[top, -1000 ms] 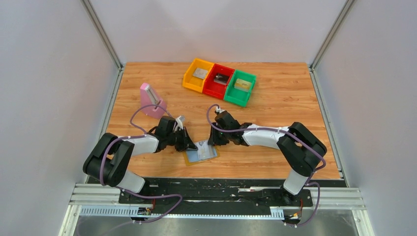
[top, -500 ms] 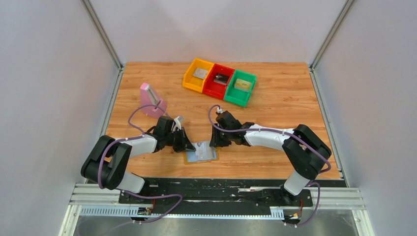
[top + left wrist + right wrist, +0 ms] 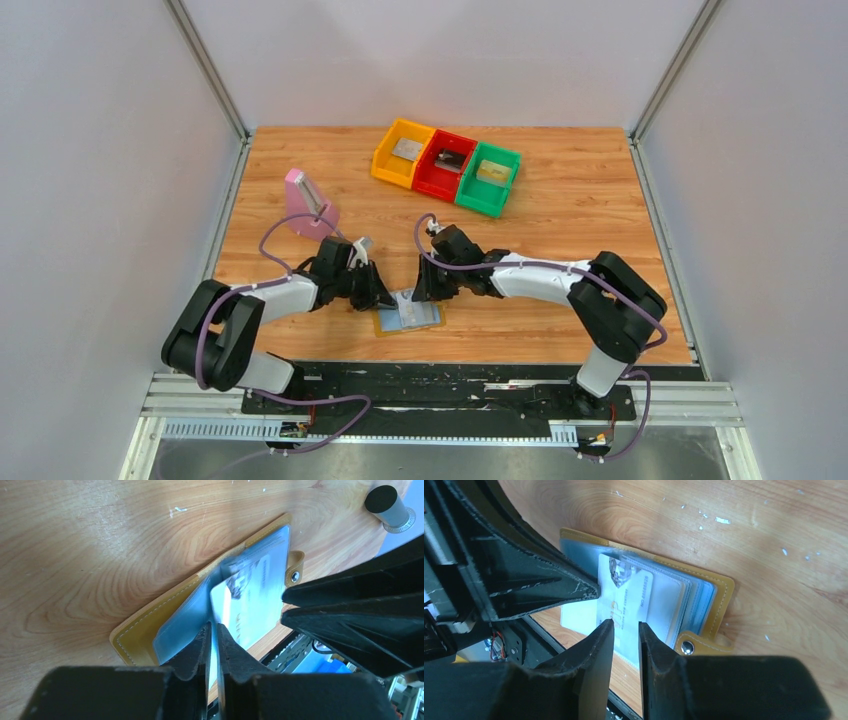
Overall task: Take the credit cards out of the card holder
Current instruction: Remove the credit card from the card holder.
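The card holder (image 3: 409, 314) lies open near the table's front edge, mustard-tan outside (image 3: 134, 636) with light blue sleeves. My left gripper (image 3: 383, 297) (image 3: 213, 626) is shut on a thin clear sleeve at the holder's left side. A silver-white credit card (image 3: 624, 596) (image 3: 246, 611) sticks partly out of a sleeve. My right gripper (image 3: 421, 293) (image 3: 625, 625) hovers just over that card's free end with its jaws a narrow gap apart; the card shows through the gap. The holder's tan snap tab (image 3: 688, 645) lies right of my right fingers.
Yellow (image 3: 403, 152), red (image 3: 446, 163) and green (image 3: 489, 177) bins stand at the back, each with a card inside. A pink block (image 3: 305, 203) stands at the left. The table's front edge and black rail (image 3: 440, 375) lie just past the holder.
My right gripper has moved left and slightly up, closer over the holder and the left gripper. The left gripper and the holder have barely moved.
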Controlling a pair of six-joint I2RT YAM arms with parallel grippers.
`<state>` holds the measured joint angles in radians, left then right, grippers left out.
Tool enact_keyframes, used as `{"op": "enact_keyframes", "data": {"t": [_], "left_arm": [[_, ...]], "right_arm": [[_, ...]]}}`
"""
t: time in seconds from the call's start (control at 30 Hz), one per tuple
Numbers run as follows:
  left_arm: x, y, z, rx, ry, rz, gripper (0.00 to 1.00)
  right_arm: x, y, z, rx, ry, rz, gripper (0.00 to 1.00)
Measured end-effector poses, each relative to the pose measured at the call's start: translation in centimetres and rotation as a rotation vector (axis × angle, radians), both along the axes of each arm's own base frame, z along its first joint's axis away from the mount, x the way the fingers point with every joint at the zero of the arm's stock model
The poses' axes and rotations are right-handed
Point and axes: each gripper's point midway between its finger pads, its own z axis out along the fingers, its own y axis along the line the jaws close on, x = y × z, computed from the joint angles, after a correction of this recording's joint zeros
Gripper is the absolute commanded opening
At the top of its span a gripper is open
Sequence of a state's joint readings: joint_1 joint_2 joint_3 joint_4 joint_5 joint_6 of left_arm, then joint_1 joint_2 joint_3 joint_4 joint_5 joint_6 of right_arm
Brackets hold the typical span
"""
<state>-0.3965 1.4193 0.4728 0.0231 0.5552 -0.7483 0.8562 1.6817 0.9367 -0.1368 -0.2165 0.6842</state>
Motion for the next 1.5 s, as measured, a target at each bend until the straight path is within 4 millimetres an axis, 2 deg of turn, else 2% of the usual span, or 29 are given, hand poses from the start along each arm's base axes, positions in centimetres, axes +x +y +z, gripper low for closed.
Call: {"op": "enact_keyframes", "data": {"t": [0.17, 0.3, 0.8, 1.1, 1.5], "left_arm": [[0.1, 0.1, 0.4, 0.002, -0.017, 0.002, 0.32], [0.2, 0.1, 0.6, -0.002, -0.027, 0.006, 0.37], [0.2, -0.1, 0.4, -0.038, -0.025, 0.056, 0.42], [0.2, 0.5, 0.4, -0.022, -0.028, 0.105, 0.41], [0.4, -0.1, 0.2, -0.078, 0.0, 0.136, 0.39]], "right_arm": [[-0.1, 0.3, -1.9, -0.016, 0.035, 0.005, 0.22], [0.0, 0.7, -2.0, 0.0, 0.039, -0.002, 0.22], [0.2, 1.1, -2.2, 0.036, 0.048, -0.035, 0.2], [0.2, 1.1, -2.2, 0.042, 0.048, -0.04, 0.2], [0.2, 1.1, -2.2, 0.044, 0.047, -0.041, 0.2]]}}
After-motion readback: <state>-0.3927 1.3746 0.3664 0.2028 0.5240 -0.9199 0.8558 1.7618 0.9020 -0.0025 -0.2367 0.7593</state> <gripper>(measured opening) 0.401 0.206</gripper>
